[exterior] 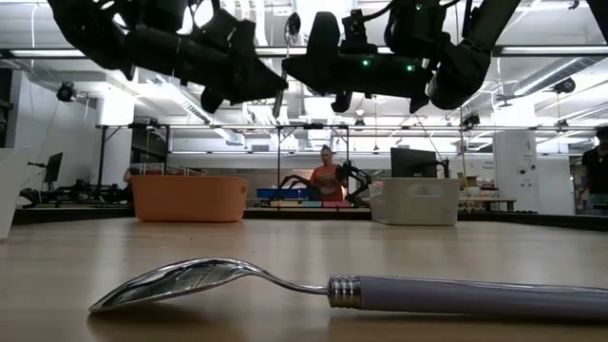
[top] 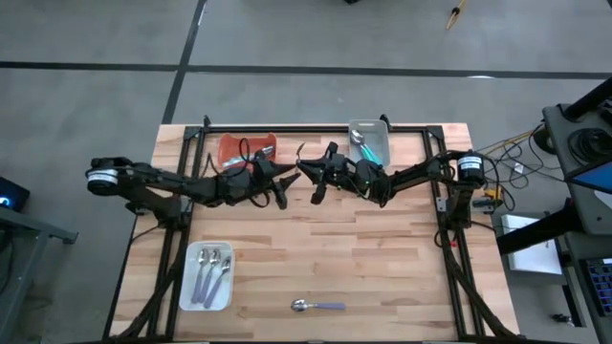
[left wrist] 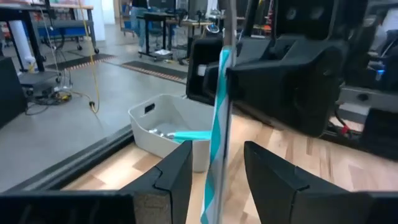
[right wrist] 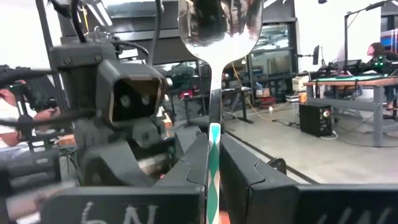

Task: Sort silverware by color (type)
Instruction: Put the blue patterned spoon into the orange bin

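Teal-handled spoon (right wrist: 214,93) — held up in the air mid-table between the 2 grippers, bowl upward in the right wrist view. The right gripper (right wrist: 213,163) is clenched on the teal handle, fingers pressed to either side of it. The left gripper (left wrist: 216,177) has its fingers parted with the same handle standing in the gap between them; I cannot tell whether either pad touches it. Judgement: this reads as a hand-over pose, the spoon kept upright so the second arm can get a clean grip on the slim handle.

In the high view both arms meet over the far middle of the table, left gripper (top: 284,183) and right gripper (top: 311,175) nearly nose to nose.

Other spoons:
- 1 lavender-handled spoon (top: 317,306) lies alone on the bare wood at the near edge, bowl toward the left arm's side — not yet sorted.
- The white tray (top: 187,294) at the near left holds about 3 lavender or pale-handled spoons (top: 211,270); exact count unclear.
- The grey tray (top: 384,127) at the far right holds teal-handled spoons (top: 368,145). The teal-and-white patterned spoon in hand probably belongs in the orange tray.
- The orange tray (top: 230,147) sits at the far left, partly covered by the left arm; contents cannot be made out.
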